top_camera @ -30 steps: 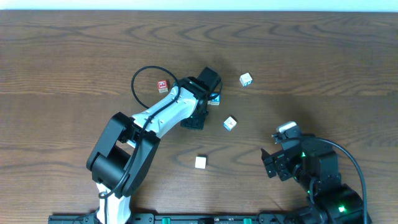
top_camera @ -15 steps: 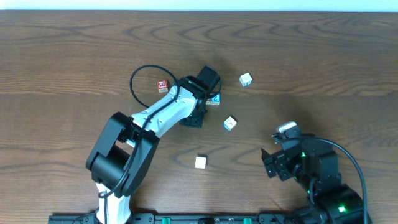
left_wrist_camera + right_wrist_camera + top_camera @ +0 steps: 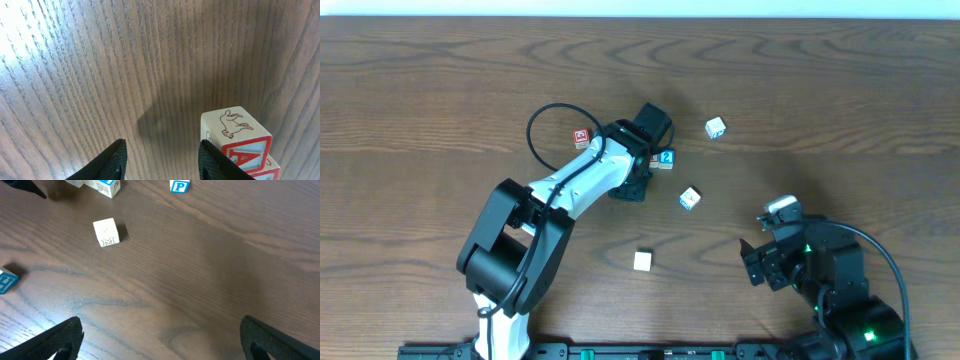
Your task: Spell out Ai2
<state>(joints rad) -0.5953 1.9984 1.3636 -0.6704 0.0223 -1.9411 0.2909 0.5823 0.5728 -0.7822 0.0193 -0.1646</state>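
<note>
The red-framed "A" cube (image 3: 239, 136) stands on the wood just outside my left gripper's right finger (image 3: 215, 162). Another red-edged cube (image 3: 274, 169) peeks out below it at the frame's corner. My left gripper (image 3: 160, 161) is open with only bare table between its fingers. From overhead, the left gripper (image 3: 654, 140) hangs over a small cluster where a blue-framed cube (image 3: 667, 158) shows, its character too small to read. A red-marked cube (image 3: 582, 138) lies to the left by the cable loop. My right gripper (image 3: 753, 262) (image 3: 160, 335) stays open near the front right, holding nothing.
Loose cubes lie about: a blue "P" cube (image 3: 180, 186) (image 3: 716, 126), a white cube with an "M" (image 3: 106, 231) (image 3: 690, 198), and a pale cube (image 3: 642, 261) near the front. A black cable loop (image 3: 535, 135) curls beside the left arm.
My left gripper has shifted slightly back and left, so the blue-framed cube beside it shows more fully. The right arm has not moved.
</note>
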